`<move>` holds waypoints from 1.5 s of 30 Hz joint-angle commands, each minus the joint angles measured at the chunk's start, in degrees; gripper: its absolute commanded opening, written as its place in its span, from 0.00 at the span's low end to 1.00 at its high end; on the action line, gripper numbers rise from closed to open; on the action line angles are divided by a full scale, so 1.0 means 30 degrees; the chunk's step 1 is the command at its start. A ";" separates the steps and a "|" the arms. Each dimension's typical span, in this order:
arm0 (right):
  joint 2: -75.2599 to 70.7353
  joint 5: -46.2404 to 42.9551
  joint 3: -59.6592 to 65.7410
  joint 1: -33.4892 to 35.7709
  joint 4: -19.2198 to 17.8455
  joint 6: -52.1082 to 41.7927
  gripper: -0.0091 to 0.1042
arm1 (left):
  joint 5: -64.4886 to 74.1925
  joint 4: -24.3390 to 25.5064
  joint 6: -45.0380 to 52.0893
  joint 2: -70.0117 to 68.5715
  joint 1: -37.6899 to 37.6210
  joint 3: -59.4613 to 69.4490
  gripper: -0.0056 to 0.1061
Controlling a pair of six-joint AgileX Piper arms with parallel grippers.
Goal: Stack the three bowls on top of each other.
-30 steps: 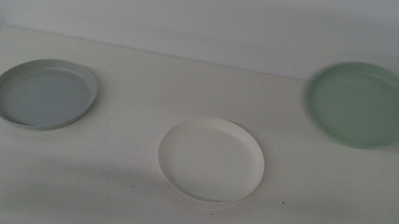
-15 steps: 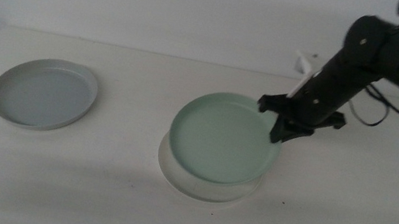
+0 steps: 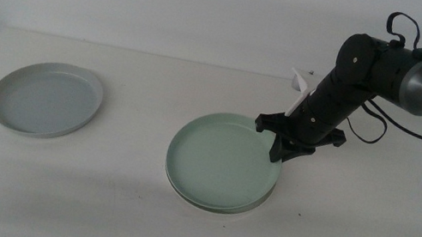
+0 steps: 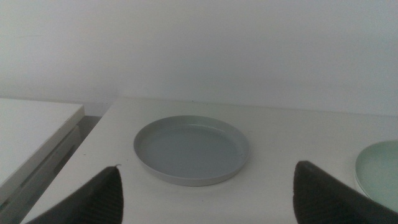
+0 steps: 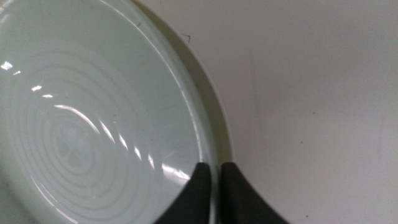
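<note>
Right hand (image 3: 283,145) pinched narrowly on the mint green bowl's (image 3: 221,160) rim, atop the white bowl (image 3: 240,211).

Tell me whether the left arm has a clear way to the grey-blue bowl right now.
Probably yes. The left gripper waits open at the table's near edge, and the round light grey-blue bowl lies directly ahead on the white table, uncovered, with nothing between. The right gripper is busy at the mint green bowl.
</note>
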 commanded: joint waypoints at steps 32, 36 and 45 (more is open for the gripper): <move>-2.3232 -0.6042 1.6021 -0.3381 -0.2006 -0.2227 0.90 | -0.0267 0.0070 -0.0095 -0.0050 -0.0026 -0.0002 0.89; -2.3796 -0.5419 1.6750 -0.3381 -0.1747 -0.2931 0.90 | -0.0267 0.0070 -0.0095 -0.0050 -0.0026 -0.0002 0.89; -2.3812 -0.4662 1.6750 -0.3381 0.1804 -0.6006 0.90 | -0.0267 0.0070 -0.0095 -0.0050 -0.0026 -0.0002 0.89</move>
